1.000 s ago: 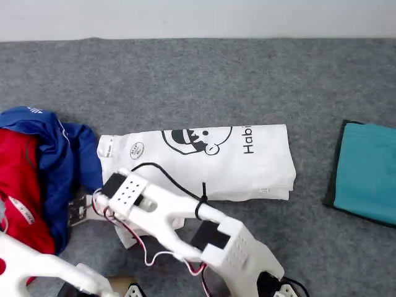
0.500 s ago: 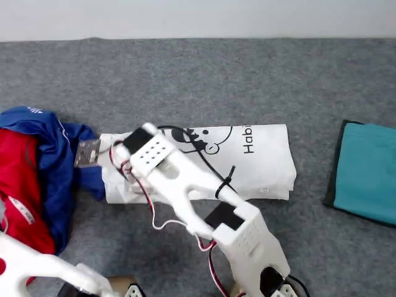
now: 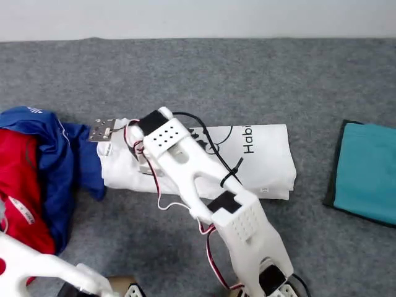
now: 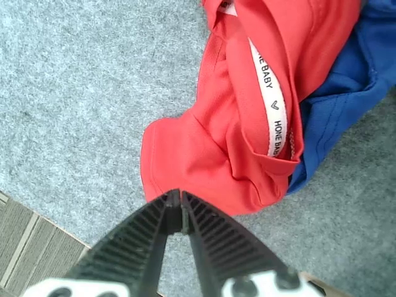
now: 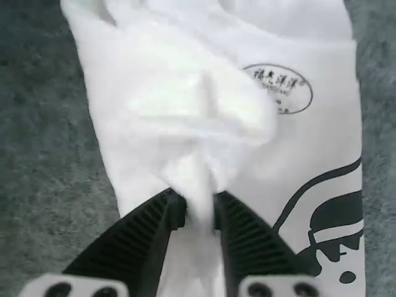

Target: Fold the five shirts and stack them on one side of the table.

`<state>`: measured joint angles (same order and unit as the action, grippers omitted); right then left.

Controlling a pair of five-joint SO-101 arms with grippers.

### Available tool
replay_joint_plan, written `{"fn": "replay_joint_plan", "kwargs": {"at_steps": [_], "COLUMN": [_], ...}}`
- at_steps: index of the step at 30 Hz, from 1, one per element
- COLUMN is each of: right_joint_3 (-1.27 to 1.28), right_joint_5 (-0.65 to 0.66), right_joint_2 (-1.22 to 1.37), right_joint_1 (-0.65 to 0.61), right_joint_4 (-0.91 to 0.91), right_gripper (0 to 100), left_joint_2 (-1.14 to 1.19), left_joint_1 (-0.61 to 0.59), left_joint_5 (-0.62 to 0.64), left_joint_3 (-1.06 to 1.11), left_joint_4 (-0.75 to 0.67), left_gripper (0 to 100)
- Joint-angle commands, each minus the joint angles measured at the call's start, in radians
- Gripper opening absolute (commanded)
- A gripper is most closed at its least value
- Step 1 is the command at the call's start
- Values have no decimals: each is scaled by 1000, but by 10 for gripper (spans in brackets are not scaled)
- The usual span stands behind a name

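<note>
The white shirt's (image 3: 263,162) 9 o'clock end, pinched by the right gripper (image 5: 197,207), should be folded over toward 12 o'clock, the left gripper (image 4: 180,207) being clenched empty.

We see a grey, carpet-like counter (image 3: 204,74) carrying a folded white shirt (image 3: 266,161) mid-surface, a crumpled red shirt (image 3: 18,185) and blue shirt (image 3: 59,154) heaped together at one end, and a folded teal shirt (image 3: 368,176) at the other.

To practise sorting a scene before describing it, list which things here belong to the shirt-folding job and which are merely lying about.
Part of the job:
white shirt, pinched in the right claw
red shirt
blue shirt
teal shirt, folded
left claw, shut, near the red shirt

Just there:
grey table cover
strip of floor
white wall
</note>
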<state>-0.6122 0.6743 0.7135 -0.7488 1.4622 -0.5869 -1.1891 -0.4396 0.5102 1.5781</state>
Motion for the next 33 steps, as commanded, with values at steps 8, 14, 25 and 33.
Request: {"fn": "replay_joint_plan", "kwargs": {"at_steps": [8,14,25,33], "right_joint_3": [-64,-190,-265,-272], "right_joint_5": [-64,-71,-153,-180], "right_joint_2": [-8,-44,-35,139], "right_joint_1": [128,104,79,102], "right_joint_4": [-41,64,-73,-213], "right_gripper": [159,147,72,18], "left_joint_2": [-25,-25,-31,-31], "left_joint_1": [8,8,6,5], "left_joint_5": [-6,-6,-2,-2], "left_joint_3": [-5,-5,-5,-5], "left_joint_4": [-11,-11,-9,5], "left_gripper": [8,8,8,8]}}
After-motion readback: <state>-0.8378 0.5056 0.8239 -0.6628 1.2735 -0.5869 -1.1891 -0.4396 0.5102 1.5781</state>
